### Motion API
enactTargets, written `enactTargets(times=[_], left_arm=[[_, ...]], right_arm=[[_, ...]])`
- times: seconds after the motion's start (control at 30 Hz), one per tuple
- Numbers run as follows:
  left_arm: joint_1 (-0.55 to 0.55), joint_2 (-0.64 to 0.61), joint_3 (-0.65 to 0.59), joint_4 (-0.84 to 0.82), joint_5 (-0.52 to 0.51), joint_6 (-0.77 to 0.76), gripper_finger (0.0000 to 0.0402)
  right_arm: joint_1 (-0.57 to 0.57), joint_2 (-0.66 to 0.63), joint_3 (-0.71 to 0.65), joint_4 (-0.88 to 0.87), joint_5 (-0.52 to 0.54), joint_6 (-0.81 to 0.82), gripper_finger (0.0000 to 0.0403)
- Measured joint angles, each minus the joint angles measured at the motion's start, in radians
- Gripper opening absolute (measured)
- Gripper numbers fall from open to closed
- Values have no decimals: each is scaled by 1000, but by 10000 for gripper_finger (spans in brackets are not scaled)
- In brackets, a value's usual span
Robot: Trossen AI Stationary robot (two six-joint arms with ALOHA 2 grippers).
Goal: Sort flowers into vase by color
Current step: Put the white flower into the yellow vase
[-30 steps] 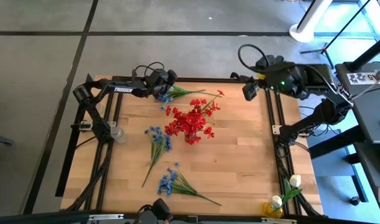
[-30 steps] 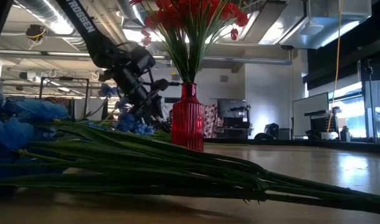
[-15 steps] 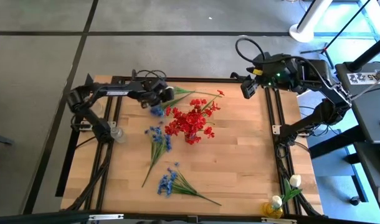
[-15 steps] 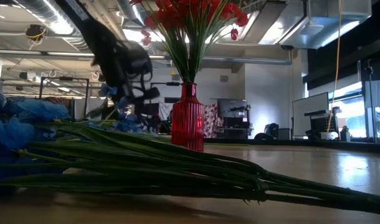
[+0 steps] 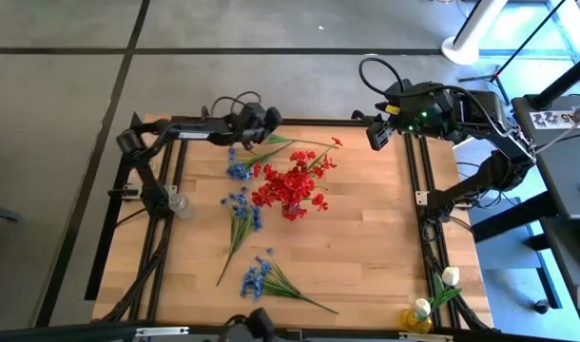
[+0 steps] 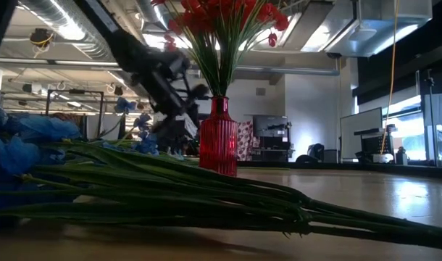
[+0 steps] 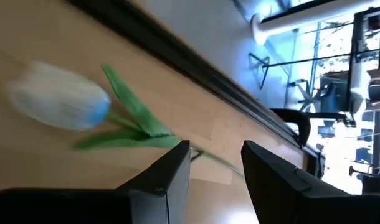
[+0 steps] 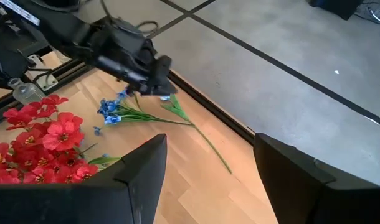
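Left gripper (image 5: 257, 122) sits at the upper left of the table (image 5: 366, 256) in the high view, over a white tulip lying beside a blue sprig (image 5: 241, 167) near the back edge; its fingers (image 7: 159, 180) stand apart with nothing between them, a white bloom (image 7: 59, 102) and leaves just ahead in the left wrist view.

Right gripper (image 5: 377, 135) waits at the upper right corner of the table, fingers (image 8: 137, 171) apart and empty.

Risks, as judged: the tulip's stem is thin and lies flat on the wood, so the fingers could close on leaves alone or miss it; a lifted tulip could swing into the red bunch just beside it and drag blooms out or tip the vase; a blue sprig could end up in the red vase, spoiling the sort.

Containers: red ribbed vase (image 6: 218, 145) at table centre, upright, holding a full bunch of red flowers (image 5: 292, 185); small clear bottle (image 5: 178, 202) at the left edge, apparently empty; small yellow pot (image 5: 415, 321) at lower right, holding white flowers (image 5: 449, 277).

Loose on the table: two more blue sprigs, centre left (image 5: 241, 214) and lower centre (image 5: 261, 277).
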Motion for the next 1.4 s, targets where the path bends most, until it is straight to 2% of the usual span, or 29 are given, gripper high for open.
enactTargets(times=[0.13, 0.33, 0.67, 0.93, 1.07, 1.23, 1.33, 1.4], left_arm=[[-4, 74, 47, -7, -14, -75, 141], [19, 106, 53, -97, -47, -153, 141], [42, 199, 56, -61, 18, -351, 141], [49, 193, 56, -102, 15, -372, 136], [65, 189, 59, -187, 30, -398, 101], [92, 188, 55, -214, 57, -392, 19], [104, 177, 54, -217, 76, -358, 10], [104, 149, 49, -237, 43, -324, 10]], right_arm=[[0, 0, 0, 0, -24, 15, 239], [1, 0, 0, -1, -42, 52, 239], [1, 0, 0, -2, -44, 55, 239], [2, 0, 0, -21, -86, 55, 239], [2, 0, 0, -24, -86, 55, 239], [2, 0, 0, -24, -108, 54, 239], [2, 0, 0, -19, -159, 54, 239], [2, 0, 0, -5, -184, 47, 239]])
